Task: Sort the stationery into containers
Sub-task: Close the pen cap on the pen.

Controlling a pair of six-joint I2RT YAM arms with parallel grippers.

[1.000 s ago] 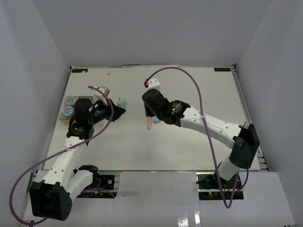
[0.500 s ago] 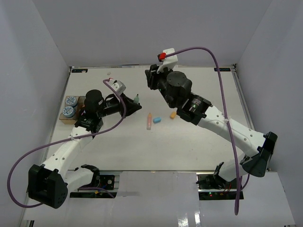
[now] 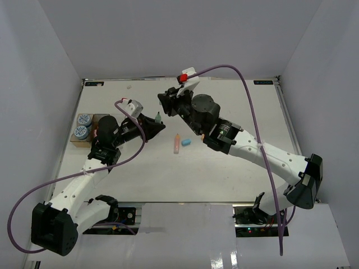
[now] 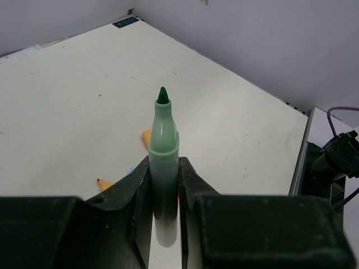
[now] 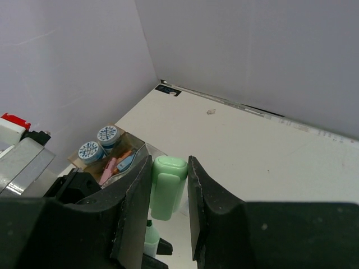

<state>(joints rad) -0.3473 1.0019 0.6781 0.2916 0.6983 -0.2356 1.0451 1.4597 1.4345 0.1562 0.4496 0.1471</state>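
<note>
A green marker [image 4: 163, 140] stands upright between the fingers of the left gripper [image 4: 164, 174], which is clamped on its barrel. Its dark tip is bare and points away from the wrist. The pale green cap [image 5: 168, 190] is pinched in the closed right gripper [image 5: 168, 165]. In the top view that gripper hangs just beyond the marker's tip, above the far middle part of the table [image 3: 235, 174], and the cap is off the marker.

On the table near the two grippers lie three loose pieces. A pink piece [image 3: 176, 144] and a blue piece [image 3: 185, 142] lie side by side. An orange piece [image 3: 205, 136] lies a little to their right, partly under the right arm.

The bins are at the table's left edge, beside the left arm. Two rolls [image 3: 84, 119] sit in the tan bin [image 3: 101, 117]. Next to it, the right wrist view shows a clear bin [image 5: 136, 149] holding pink and blue pieces. The left arm hides most of the row from above.
</note>
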